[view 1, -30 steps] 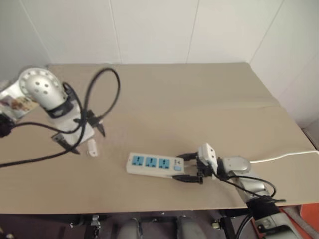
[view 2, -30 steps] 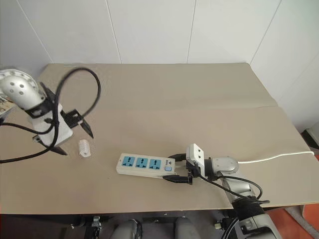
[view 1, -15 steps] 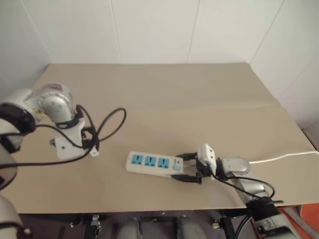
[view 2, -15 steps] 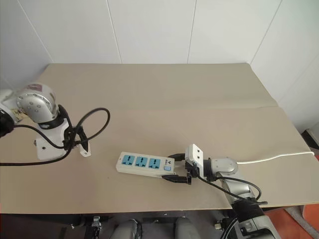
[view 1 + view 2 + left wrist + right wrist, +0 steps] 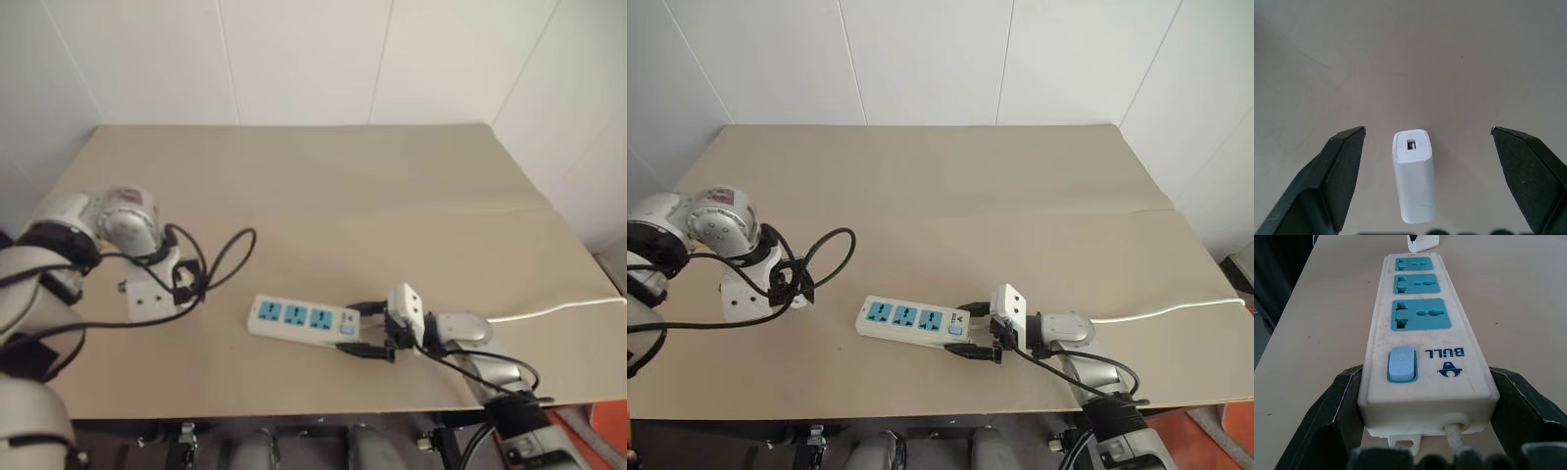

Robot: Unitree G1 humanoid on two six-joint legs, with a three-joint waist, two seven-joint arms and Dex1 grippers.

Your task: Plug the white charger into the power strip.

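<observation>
The white charger (image 5: 1414,181) lies flat on the tan table, its slotted end face showing. My left gripper (image 5: 1428,131) points straight down over it, open, with one black finger (image 5: 1337,171) on each side and a clear gap to the charger. In the eye views that left gripper (image 5: 182,284) is at the table's left. The power strip (image 5: 299,318), white with three blue outlets, lies near the front edge. My right gripper (image 5: 357,329) is shut on its switch end, fingers (image 5: 1344,401) pressed against both long sides.
The strip's thin white cord (image 5: 558,308) runs right, off the table's edge. A black cable loop (image 5: 233,257) from my left arm lies between the charger and the strip. The table (image 5: 392,196) meets a white wall at the back.
My left arm has swung down and in toward the table; its gripper now stands low around the charger, with the wrist rolled. The right gripper and the strip have not moved.
</observation>
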